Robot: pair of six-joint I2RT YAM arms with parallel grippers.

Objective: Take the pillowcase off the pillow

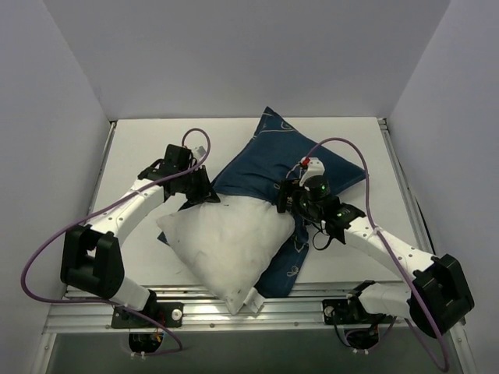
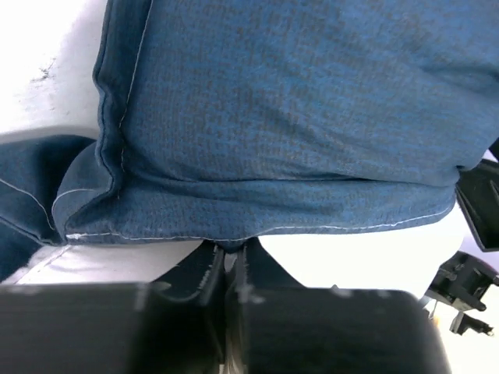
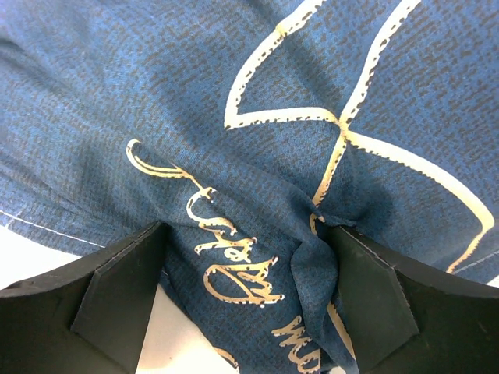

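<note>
Pillowcase looked limp and light; my left hand pinched its hem, my right hand stood wide over a loose fold I'd grab

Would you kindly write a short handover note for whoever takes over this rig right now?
Left hand: shut on the stitched hem of the pillowcase, by the pillow's far left edge.
Right hand: open, straddling a bunched fold of the printed fabric, not pinching it.
Things: the pillow lies on the table, mostly bare, its far end inside the cover, which also runs under its right side.
Done: cover partly off.
Left: probably close the right hand on the fold, then draw the cover away from the pillow until it is free.
</note>
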